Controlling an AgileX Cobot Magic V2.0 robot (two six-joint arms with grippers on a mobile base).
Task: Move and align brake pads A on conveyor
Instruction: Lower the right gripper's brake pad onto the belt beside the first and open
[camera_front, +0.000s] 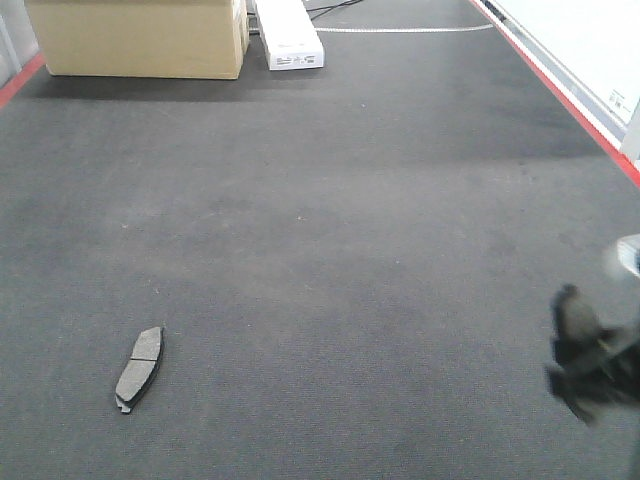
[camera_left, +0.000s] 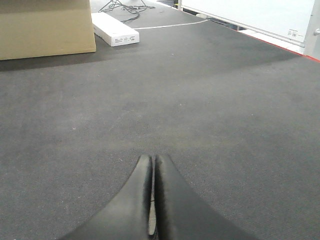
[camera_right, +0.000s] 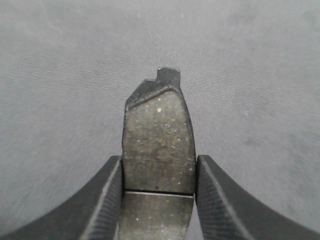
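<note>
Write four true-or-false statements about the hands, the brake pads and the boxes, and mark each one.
1. The right hand is clamped on a brake pad. True.
2. The left hand holds a pad too. False: it is shut on nothing.
3. A second brake pad lies loose on the conveyor, apart from both hands. True.
4. The cardboard box stands at the conveyor's near edge. False: it stands at the far end, beside a white box.
</note>
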